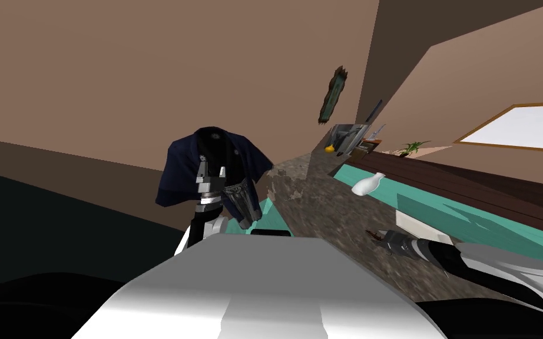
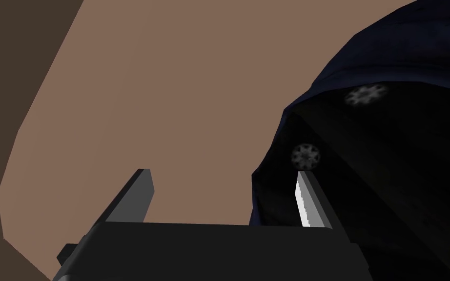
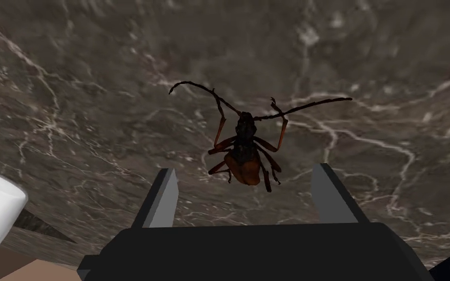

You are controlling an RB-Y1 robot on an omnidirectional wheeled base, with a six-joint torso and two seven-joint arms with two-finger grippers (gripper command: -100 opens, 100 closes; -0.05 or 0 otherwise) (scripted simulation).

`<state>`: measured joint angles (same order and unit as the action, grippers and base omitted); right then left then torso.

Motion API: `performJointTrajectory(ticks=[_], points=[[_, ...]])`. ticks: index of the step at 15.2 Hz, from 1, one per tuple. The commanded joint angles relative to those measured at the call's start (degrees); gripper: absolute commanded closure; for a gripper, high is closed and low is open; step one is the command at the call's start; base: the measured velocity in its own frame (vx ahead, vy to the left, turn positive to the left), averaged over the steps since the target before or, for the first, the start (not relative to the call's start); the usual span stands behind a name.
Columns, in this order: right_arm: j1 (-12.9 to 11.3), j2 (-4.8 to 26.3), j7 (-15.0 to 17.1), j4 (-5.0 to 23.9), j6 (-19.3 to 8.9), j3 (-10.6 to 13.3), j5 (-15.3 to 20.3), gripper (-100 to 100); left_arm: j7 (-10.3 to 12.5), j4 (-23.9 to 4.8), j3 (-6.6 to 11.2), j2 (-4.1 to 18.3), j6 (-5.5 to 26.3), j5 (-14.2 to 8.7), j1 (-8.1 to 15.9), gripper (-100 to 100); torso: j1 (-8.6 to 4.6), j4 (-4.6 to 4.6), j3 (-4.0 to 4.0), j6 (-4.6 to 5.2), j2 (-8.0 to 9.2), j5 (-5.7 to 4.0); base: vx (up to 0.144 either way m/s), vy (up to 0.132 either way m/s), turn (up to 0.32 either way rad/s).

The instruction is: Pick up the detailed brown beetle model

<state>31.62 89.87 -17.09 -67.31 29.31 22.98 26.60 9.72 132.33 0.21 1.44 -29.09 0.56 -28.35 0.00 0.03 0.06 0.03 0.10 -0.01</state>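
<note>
The beetle model (image 3: 242, 151), brown with a reddish back, a darker front and long thin feelers, lies on the dark, white-veined stone counter (image 3: 97, 88), on a bare stretch of it. The right gripper (image 3: 246, 168) hangs over the counter right at the beetle. Its two fingers are spread apart, one on each side of the insect's rear end, and neither blade touches it. How far the blades stand above the counter cannot be told. Off the counter's left side, the left gripper (image 2: 223, 171) is raised with its fingers also apart and nothing between them. It is close in front of a hanging dark navy garment (image 2: 390, 49) marked with pale round emblems. A white vase (image 1: 368, 184) shows by the counter's right-hand edge, against a teal surface (image 1: 441, 218).
</note>
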Motion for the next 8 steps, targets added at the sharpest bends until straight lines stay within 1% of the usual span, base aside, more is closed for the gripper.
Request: performJointTrajectory(ticks=[1,4,5,7,8], points=[[0.00,0.00,0.00,0.00,0.00,0.00,0.00,100,0.00,0.00,0.00,0.00,0.00,0.00,0.00,0,0.00,0.00,0.00,0.00,0.00,0.00,0.000,0.000,0.000],[-0.01,0.02,-0.02,0.00,0.00,-0.01,0.01,100,0.00,0.00,0.00,0.00,0.00,0.00,0.00,0,-0.01,-0.01,-0.01,0.00,-0.01,-0.03,0.000,0.000,0.000],[0.31,1.80,0.51,-0.43,0.81,-0.33,-0.44,100,0.00,0.00,0.00,0.00,0.00,0.00,0.00,0,-0.01,-0.01,-0.01,0.00,-0.01,-0.03,-0.005,0.017,-0.078],[0.51,3.06,0.90,-0.85,1.28,-0.53,-0.72,100,0.00,0.00,0.00,0.00,0.00,0.00,0.00,0,0.10,0.00,0.02,0.06,0.04,0.02,-0.015,0.032,-0.113],[0.13,2.22,0.77,-0.63,0.75,-0.21,-0.37,100,0.00,0.00,0.00,0.00,0.00,0.00,0.00,0,0.14,0.00,0.04,0.07,0.08,0.03,-0.011,0.021,-0.047]])
